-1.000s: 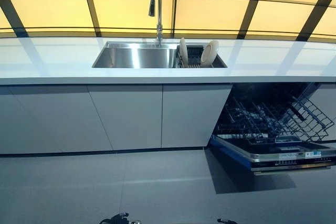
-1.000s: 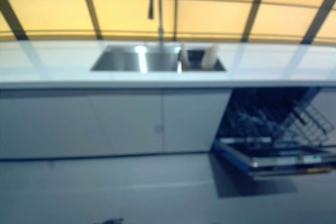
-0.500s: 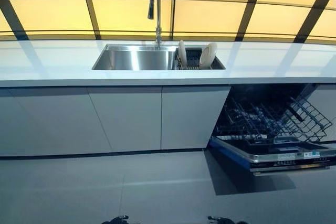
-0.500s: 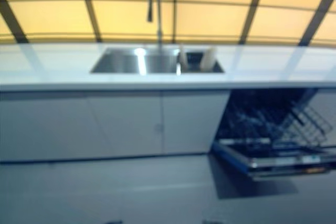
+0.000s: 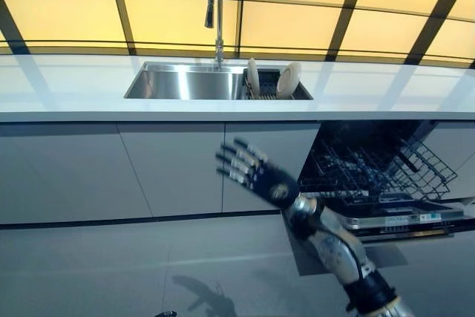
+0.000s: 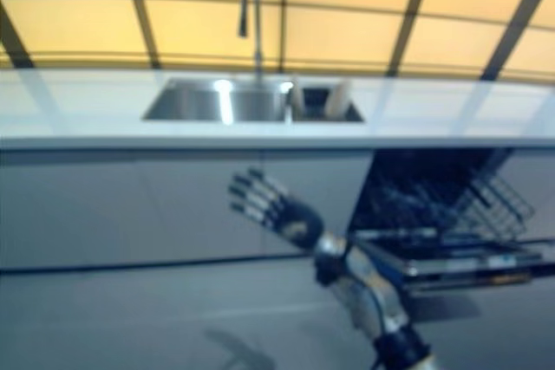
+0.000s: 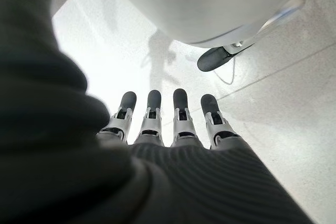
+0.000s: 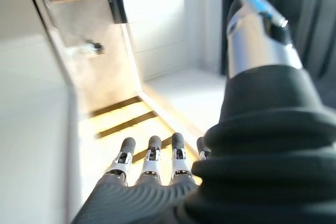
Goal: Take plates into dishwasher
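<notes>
Right hand (image 5: 260,176) raised before the cabinet fronts, fingers straight and spread, nothing in its grasp, well short of the worktop; the left hand (image 7: 173,129), seen only from its own wrist camera, hangs low over the floor with fingers likewise straight and empty. Across the scene runs the long white worktop (image 5: 67,90), backed by a wall of yellow panels (image 5: 171,5) with dark bars. Below it stand pale cabinet doors (image 5: 171,168), and to the robot's right the dishwasher (image 5: 386,217) is open, its door let down and its wire rack (image 5: 371,168) drawn out; no plate can be made out in the rack, though its far end is dark. Set into the worktop is the steel sink (image 5: 185,83) under a tall curved tap (image 5: 215,5). At the sink's right end a small dark drying rack (image 5: 267,83) holds the two plates (image 5: 288,79), both pale and standing on edge, one near each end of the rack. Judged from this, the task is barely begun: the dishwasher is ready to receive, but neither plate has been lifted, and each is left to be reached, gripped, carried over and slotted into the rack.
</notes>
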Robot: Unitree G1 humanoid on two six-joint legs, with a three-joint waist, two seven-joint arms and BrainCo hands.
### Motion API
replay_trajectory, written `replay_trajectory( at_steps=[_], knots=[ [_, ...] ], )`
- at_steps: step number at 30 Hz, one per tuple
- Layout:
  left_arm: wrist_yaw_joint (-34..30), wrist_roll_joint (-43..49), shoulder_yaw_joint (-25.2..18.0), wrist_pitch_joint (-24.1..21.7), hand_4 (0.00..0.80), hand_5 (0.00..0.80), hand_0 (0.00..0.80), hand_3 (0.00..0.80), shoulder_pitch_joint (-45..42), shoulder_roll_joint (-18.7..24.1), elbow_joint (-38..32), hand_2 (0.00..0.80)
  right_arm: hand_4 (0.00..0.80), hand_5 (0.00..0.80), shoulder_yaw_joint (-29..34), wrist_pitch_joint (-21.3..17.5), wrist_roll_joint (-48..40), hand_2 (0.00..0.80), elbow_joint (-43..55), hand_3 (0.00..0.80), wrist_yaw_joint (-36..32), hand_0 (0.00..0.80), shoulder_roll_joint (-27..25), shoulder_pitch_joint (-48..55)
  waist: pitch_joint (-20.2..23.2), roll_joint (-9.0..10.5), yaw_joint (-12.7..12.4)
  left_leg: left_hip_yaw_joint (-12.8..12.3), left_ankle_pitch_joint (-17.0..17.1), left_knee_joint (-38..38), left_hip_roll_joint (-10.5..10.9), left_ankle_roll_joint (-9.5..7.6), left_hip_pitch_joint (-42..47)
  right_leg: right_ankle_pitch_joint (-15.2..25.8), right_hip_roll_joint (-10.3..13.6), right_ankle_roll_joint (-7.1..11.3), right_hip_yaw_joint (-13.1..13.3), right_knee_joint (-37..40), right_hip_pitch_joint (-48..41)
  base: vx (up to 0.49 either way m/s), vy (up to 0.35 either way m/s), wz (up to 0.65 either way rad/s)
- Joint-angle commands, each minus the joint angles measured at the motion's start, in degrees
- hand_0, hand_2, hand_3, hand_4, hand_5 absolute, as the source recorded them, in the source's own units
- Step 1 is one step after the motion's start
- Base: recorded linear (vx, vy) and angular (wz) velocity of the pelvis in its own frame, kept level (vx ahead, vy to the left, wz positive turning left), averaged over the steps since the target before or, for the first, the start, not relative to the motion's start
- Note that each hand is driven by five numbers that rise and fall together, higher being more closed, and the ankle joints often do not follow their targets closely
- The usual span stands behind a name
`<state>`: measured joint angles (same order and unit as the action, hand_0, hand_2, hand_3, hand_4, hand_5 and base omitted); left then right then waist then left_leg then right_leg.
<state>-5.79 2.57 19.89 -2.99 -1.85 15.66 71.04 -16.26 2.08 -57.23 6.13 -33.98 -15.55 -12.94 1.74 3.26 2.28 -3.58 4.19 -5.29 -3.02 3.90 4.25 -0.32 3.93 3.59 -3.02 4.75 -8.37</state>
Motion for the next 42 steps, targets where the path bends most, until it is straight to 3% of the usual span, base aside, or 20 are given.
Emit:
replay_trajectory(
  at_steps=[1,4,8,12,14,16,19,21,23,25,27,28,30,33,35,37,38,40,41,42],
  knots=[
    [0.4,-1.55,2.58,-1.86,0.0,0.0,0.0,0.0,4.79,-1.89,4.91,0.0,0.0,0.0,7.37,-7.33,-3.32,0.0,6.24,0.0,8.48,0.0,-0.58,-10.87,-3.32,-0.11,-1.48,-0.15,-4.67,0.29,4.86,-6.27,0.97,2.18,-0.56,-0.42,-2.26,-2.84,4.63,0.031,0.108,-0.12],
    [0.55,-2.19,3.18,-1.99,0.0,0.0,0.0,0.0,5.23,-1.97,5.75,0.0,0.0,0.0,8.23,-11.64,2.15,0.0,4.92,0.0,15.79,0.0,-3.53,-16.23,-3.32,0.05,-1.82,-0.09,-4.81,0.29,5.02,-6.53,1.09,1.93,0.05,-0.25,-2.54,-3.76,4.69,0.035,0.104,-0.08],
    [0.56,-2.57,2.56,-1.73,0.0,0.0,0.0,0.0,5.71,-1.61,5.83,0.0,0.0,0.0,8.93,-13.9,12.08,0.0,0.63,0.0,25.43,0.0,-7.59,-21.7,-4.06,0.22,-2.06,-0.29,-4.86,0.29,5.68,-7.37,1.3,1.91,1.47,0.52,-3.01,-8.65,6.41,0.01,0.152,-0.01],
    [1.13,-1.75,1.47,-1.25,0.0,0.0,0.0,0.0,6.05,-1.07,5.69,0.0,0.0,0.0,9.07,-15.02,18.63,0.0,-2.59,0.0,31.07,0.0,-10.59,-24.93,-5.6,-0.16,-2.41,0.98,-4.34,1.85,7.23,-8.53,0.37,2.83,3.03,0.35,-2.24,-20.53,9.85,0.008,0.209,-0.15],
    [0.78,-0.67,1.62,-1.07,0.0,0.0,0.0,0.0,6.04,-0.67,5.62,0.0,0.0,0.0,9.58,-14.85,23.34,0.0,-3.25,0.0,35.18,0.0,-11.96,-25.39,-6.36,-1.32,-2.61,2.38,-4.57,2.67,7.37,-8.92,-0.05,5.53,3.87,-0.16,-1.83,-32.6,13.62,0.05,0.26,-0.29],
    [0.64,0.72,2.22,-0.07,0.0,0.0,0.0,0.0,5.66,-0.13,4.99,0.0,0.0,0.0,10.2,-14.64,25.6,0.0,-4.62,0.0,37.8,0.0,-13.26,-25.9,-6.92,-1.9,-2.6,2.44,-4.72,2.4,7.54,-8.92,0.61,8.14,4.85,0.43,-2.44,-37.87,17.01,0.126,0.202,-0.01],
    [0.23,0.9,1.54,1.58,0.0,0.0,0.0,0.0,5.0,0.66,4.31,0.0,0.0,0.0,10.02,-14.8,26.25,0.0,-5.27,0.0,39.4,0.0,-15.45,-27.4,-7.27,-1.98,-2.55,1.89,-5.7,1.64,7.97,-8.67,2.48,10.11,6.13,0.78,-4.23,-34.32,19.89,0.218,0.083,0.33],
    [-0.14,2.07,1.02,1.91,0.0,0.0,0.0,0.0,5.27,0.84,4.99,0.0,0.0,0.0,10.07,-14.09,26.26,0.0,-5.07,0.0,39.95,0.0,-16.01,-28.56,-7.26,-0.99,-1.96,2.26,-6.94,1.45,8.75,-8.36,3.78,9.58,5.14,0.82,-4.8,-24.59,20.24,0.332,-0.076,-0.14],
    [0.06,2.97,0.75,1.93,0.0,0.0,0.0,0.0,5.79,0.39,6.27,0.0,0.0,0.0,10.22,-13.9,25.9,0.0,-4.34,0.0,39.74,0.0,-16.78,-28.73,-7.19,-0.07,-0.41,3.92,-8.82,1.97,9.61,-7.82,5.42,8.87,2.46,1.12,-4.27,-11.38,19.95,0.479,-0.128,-0.21],
    [0.26,3.35,0.82,1.91,0.0,0.0,0.0,0.0,6.39,-0.33,7.54,0.0,0.0,0.0,10.42,-13.16,25.24,0.0,-3.28,0.0,39.24,0.0,-17.37,-28.51,-7.14,0.29,1.05,5.4,-10.55,2.82,9.9,-7.61,7.3,12.48,1.7,2.26,-2.85,-3.48,21.89,0.478,-0.143,0.1],
    [0.47,3.99,1.19,1.81,0.0,0.0,0.0,0.0,6.65,-0.65,7.98,0.0,0.0,0.0,10.71,-12.22,24.47,0.0,-2.53,0.0,39.2,0.0,-17.73,-28.87,-7.4,0.29,1.64,5.88,-12.18,3.94,9.5,-7.5,9.01,14.03,2.22,2.66,-3.21,-0.94,23.66,0.481,-0.185,0.34],
    [0.95,4.0,1.59,1.58,0.0,0.0,0.0,0.0,6.53,-0.71,7.99,0.0,0.0,0.0,11.05,-11.49,24.72,0.0,-1.92,0.0,39.13,0.0,-17.5,-28.78,-7.63,0.48,1.82,5.65,-14.18,5.25,9.21,-7.56,10.59,14.82,2.9,2.79,-4.42,-1.46,24.45,0.527,-0.219,0.4],
    [1.04,4.23,1.21,1.31,0.0,0.0,0.0,0.0,6.29,-0.14,7.58,0.0,0.0,0.0,11.14,-11.37,25.45,0.0,-2.01,0.0,39.2,0.0,-17.4,-28.42,-7.25,1.2,1.81,5.69,-16.9,7.67,9.19,-7.82,11.57,14.26,3.27,2.33,-4.2,-3.78,23.48,0.53,-0.272,0.39],
    [1.16,3.93,0.34,1.34,0.0,0.0,0.0,0.0,6.06,0.01,7.25,0.0,0.0,0.0,10.39,-10.83,26.0,0.0,-2.64,0.0,39.64,0.0,-18.15,-29.17,-5.92,1.64,1.77,4.61,-19.16,11.65,8.62,-6.25,12.86,14.44,3.7,2.25,-5.18,-6.39,21.72,0.392,-0.223,0.42],
    [0.4,3.46,-0.59,0.53,0.0,0.0,0.0,0.0,5.49,-0.17,7.46,0.0,0.0,0.0,9.28,-9.46,25.18,0.0,-2.91,0.0,39.68,0.0,-17.8,-30.18,-3.78,0.3,1.75,3.03,-11.22,17.86,5.89,-2.21,14.86,12.3,2.16,0.55,-8.62,-7.29,20.02,0.453,-0.268,0.26],
    [0.85,2.4,-0.98,-0.77,0.0,0.0,0.0,0.0,5.03,-0.64,7.69,0.0,0.0,0.0,7.72,-9.02,25.0,0.0,-3.01,0.0,40.0,0.0,-17.1,-30.56,-2.65,-0.18,1.75,2.64,-1.38,29.11,5.13,1.01,13.13,10.55,0.22,-2.08,-8.47,-6.08,17.24,0.43,-0.281,0.26],
    [1.71,1.36,-1.17,-1.48,0.0,0.0,0.0,0.0,4.7,-1.02,7.74,0.0,0.0,0.0,7.18,-9.34,24.59,0.0,-3.04,0.0,39.85,0.0,-16.81,-30.31,-2.52,0.04,1.46,2.16,1.3,35.2,5.44,1.86,10.78,9.93,-0.26,-3.1,-8.21,-5.32,15.71,0.437,-0.32,0.28],
    [3.47,0.16,-1.79,-4.1,0.0,0.0,0.0,0.0,3.64,-1.47,7.42,0.0,0.0,0.0,6.48,-9.73,25.01,0.0,-2.0,0.0,39.67,0.0,-16.66,-28.9,-3.39,2.18,0.05,0.16,4.33,53.27,6.03,2.77,0.87,8.24,0.41,-5.29,-7.89,-4.34,11.7,0.364,-0.306,-0.09],
    [4.22,0.02,-1.91,-4.92,0.0,0.0,0.0,0.0,3.29,-1.44,6.88,0.0,0.0,0.0,6.53,-9.95,25.07,0.0,-1.54,0.0,39.78,0.0,-16.93,-28.3,-4.0,2.7,-0.52,-0.82,4.26,58.39,5.02,2.64,-3.71,7.36,0.5,-5.99,-8.53,-4.31,10.43,0.304,-0.261,-0.5],
    [4.46,-0.05,-2.14,-5.22,0.0,0.0,0.0,0.0,3.37,-1.02,5.66,0.0,0.0,0.0,6.55,-10.04,25.41,0.0,-1.1,0.0,40.62,0.0,-17.24,-27.78,-5.26,3.51,-1.7,-1.67,1.52,61.08,3.56,1.67,-9.09,6.83,0.9,-6.26,-9.46,-3.5,7.91,0.282,-0.195,-0.44]
  ],
)
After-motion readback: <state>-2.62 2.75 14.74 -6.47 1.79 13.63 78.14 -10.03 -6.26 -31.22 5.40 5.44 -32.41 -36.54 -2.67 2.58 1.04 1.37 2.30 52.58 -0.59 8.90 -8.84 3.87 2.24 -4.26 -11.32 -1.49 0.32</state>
